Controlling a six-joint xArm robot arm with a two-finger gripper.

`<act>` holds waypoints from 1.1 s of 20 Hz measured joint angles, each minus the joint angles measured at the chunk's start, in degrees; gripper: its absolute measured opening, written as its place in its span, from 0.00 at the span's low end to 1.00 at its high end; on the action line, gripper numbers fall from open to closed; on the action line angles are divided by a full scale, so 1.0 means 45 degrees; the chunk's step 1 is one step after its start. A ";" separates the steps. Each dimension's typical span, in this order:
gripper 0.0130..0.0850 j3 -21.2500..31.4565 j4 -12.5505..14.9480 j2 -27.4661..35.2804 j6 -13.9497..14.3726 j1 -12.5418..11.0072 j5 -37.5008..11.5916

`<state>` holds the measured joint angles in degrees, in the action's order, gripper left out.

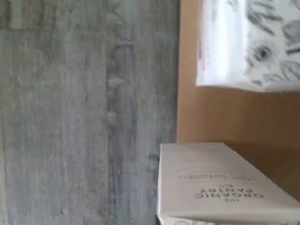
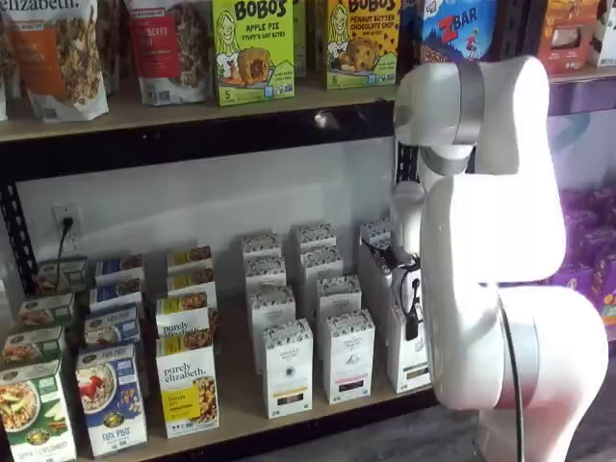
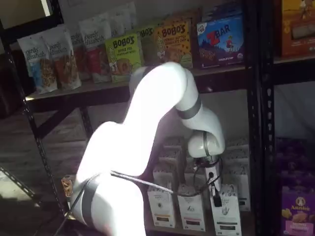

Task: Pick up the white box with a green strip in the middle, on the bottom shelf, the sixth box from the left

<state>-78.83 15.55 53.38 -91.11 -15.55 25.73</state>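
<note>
**Tool stationed over the end column of white cartons; grasp not confirmed.**
The white box (image 3: 225,212) is found upright at the front of the lower surface (image 2: 241,409), just beneath the tool (image 3: 214,196), whose black fingers are seen side-on (open or closed cannot be told). It is advised that the fingers be centred across the speckled top band, lowered straight and closed on this carton alone, so that the neighbouring pinkish-strip carton (image 2: 348,354) is left undisturbed.
</note>
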 joint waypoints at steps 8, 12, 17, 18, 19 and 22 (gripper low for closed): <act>0.44 0.3478 0.0497 -0.2733 0.0726 0.0195 -0.0631; 0.44 0.4564 0.0369 -0.3721 0.0703 0.0278 -0.0752; 0.44 0.5677 0.0475 -0.4909 0.1002 0.0484 -0.0557; 0.44 0.5834 0.0520 -0.5079 0.1071 0.0512 -0.0541; 0.44 0.6015 0.0562 -0.5264 0.1141 0.0543 -0.0530; 0.44 0.6957 0.0697 -0.6305 0.1411 0.0702 -0.0464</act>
<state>-47.52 18.69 25.01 -84.76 -12.39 23.64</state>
